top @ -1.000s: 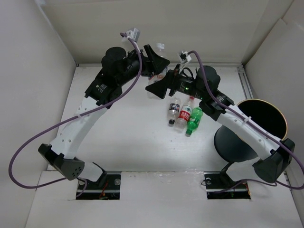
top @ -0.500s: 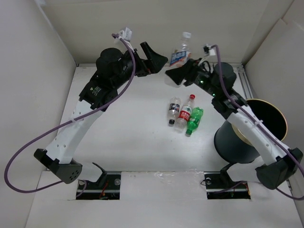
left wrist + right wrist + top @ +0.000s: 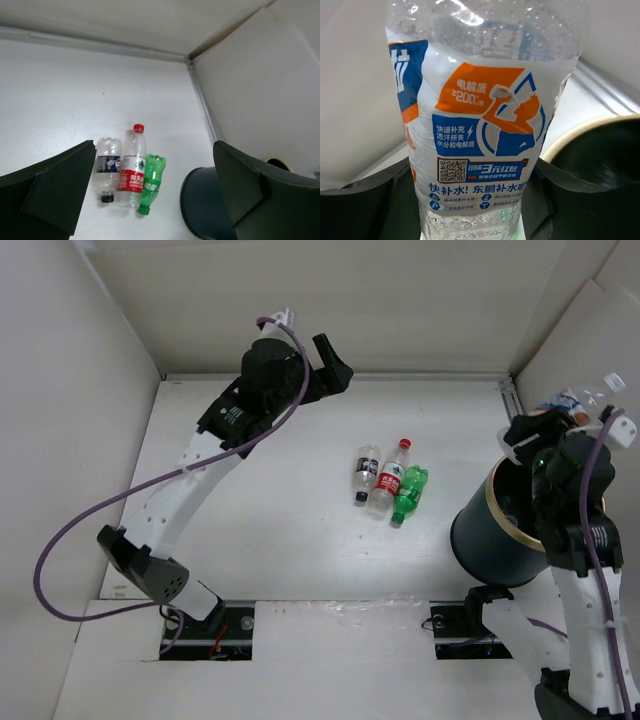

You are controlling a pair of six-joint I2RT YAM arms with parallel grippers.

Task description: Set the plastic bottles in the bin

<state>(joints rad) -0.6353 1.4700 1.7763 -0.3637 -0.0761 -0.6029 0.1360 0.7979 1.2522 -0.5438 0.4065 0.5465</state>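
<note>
My right gripper [image 3: 562, 426] is shut on a clear plastic bottle [image 3: 580, 400] with a white, blue and orange label. It holds the bottle over the far rim of the bin [image 3: 489, 508], a dark bucket with a tan rim. In the right wrist view the bottle [image 3: 480, 125] fills the frame between the fingers [image 3: 367, 200], with the bin's rim [image 3: 600, 127] behind it. Three more bottles lie side by side mid-table: dark-label [image 3: 367, 469], red-label [image 3: 389, 480] and green [image 3: 410, 493]. My left gripper [image 3: 332, 356] hangs open and holds nothing, high at the back; its view shows those bottles [image 3: 132, 170] and the bin [image 3: 202, 205].
White walls close in the table at the back and on both sides, and a metal rail [image 3: 516, 415] runs along the right wall beside the bin. Purple cables [image 3: 60, 540] loop off both arms.
The right arm has carried the bottle from the back middle over to the right, above the bin. The left gripper let go of it, opened wide and stayed at the back.
</note>
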